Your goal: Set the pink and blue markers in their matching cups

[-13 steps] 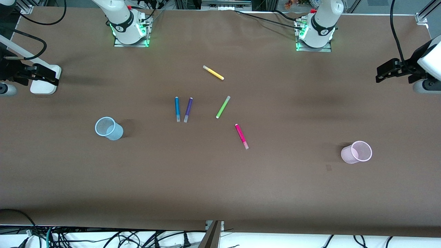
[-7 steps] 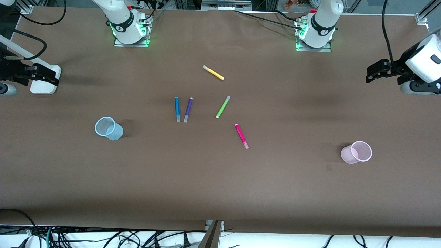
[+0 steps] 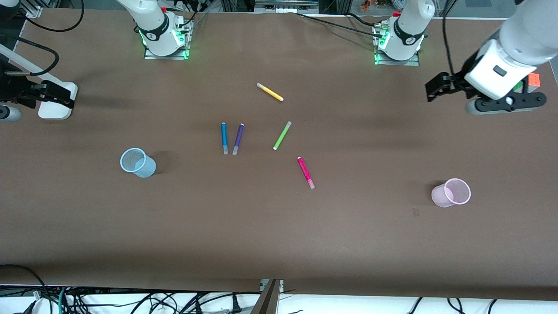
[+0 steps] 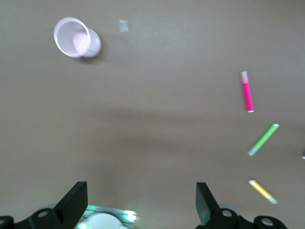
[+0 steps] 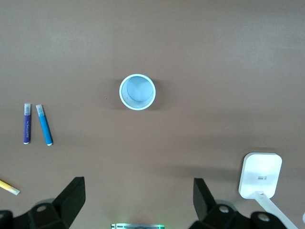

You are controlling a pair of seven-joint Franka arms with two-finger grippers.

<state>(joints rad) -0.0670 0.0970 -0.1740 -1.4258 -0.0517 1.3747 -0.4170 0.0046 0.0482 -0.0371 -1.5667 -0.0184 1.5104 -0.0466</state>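
The pink marker [image 3: 305, 172] [image 4: 247, 91] lies flat near the table's middle. The blue marker [image 3: 224, 138] [image 5: 44, 131] lies beside a purple pen. The pale blue cup [image 3: 137, 162] [image 5: 137, 92] stands upright toward the right arm's end. Toward the left arm's end the pale pink cup [image 3: 451, 192] [image 4: 76, 37] also stands upright. My left gripper [image 3: 436, 89] [image 4: 141, 187] hangs open and empty over bare table near the left arm's base. My right gripper [image 3: 54, 93] [image 5: 138, 183] waits open and empty at the right arm's end.
A purple pen [image 3: 238, 139], a green pen [image 3: 282, 135] and a yellow pen [image 3: 270, 92] lie around the markers. A white flat-based device [image 3: 56, 104] [image 5: 259, 175] sits under the right gripper. A small coloured cube [image 3: 531, 82] shows beside the left arm.
The left arm has swung in from the table's end toward the middle, carrying its open gripper over the table. The right arm, markers and cups have not moved.
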